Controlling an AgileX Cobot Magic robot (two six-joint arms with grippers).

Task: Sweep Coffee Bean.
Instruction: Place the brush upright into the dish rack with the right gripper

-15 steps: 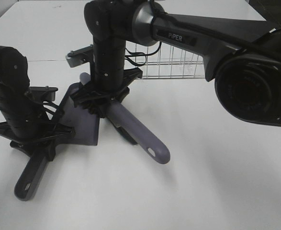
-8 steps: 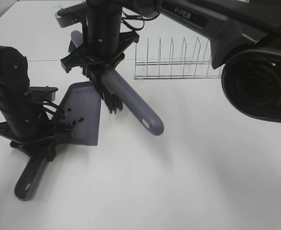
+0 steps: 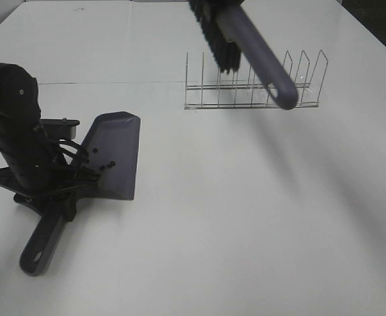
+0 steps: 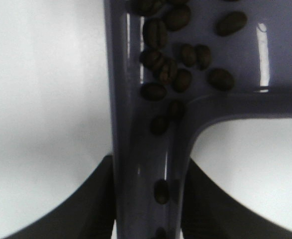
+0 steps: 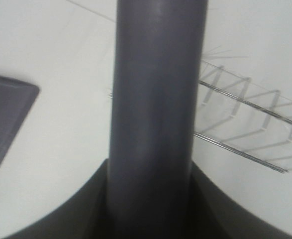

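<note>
The left pincer (image 4: 148,209) was clamped on the dustpan (image 4: 285,55) handle; beans (image 4: 155,32) lay just ahead of it, some between its jaws. The right pincer (image 5: 150,209) gripped the brush (image 5: 158,99).

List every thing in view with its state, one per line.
Dustpan, held by its handle, beans inside.
Coffee beans, gathered in the dustpan near the handle.
Brush, held in the air, tilted.
Wire rack, upright on the table.
Left claw, shut on the dustpan handle.
Right claw, shut on the brush handle.
</note>
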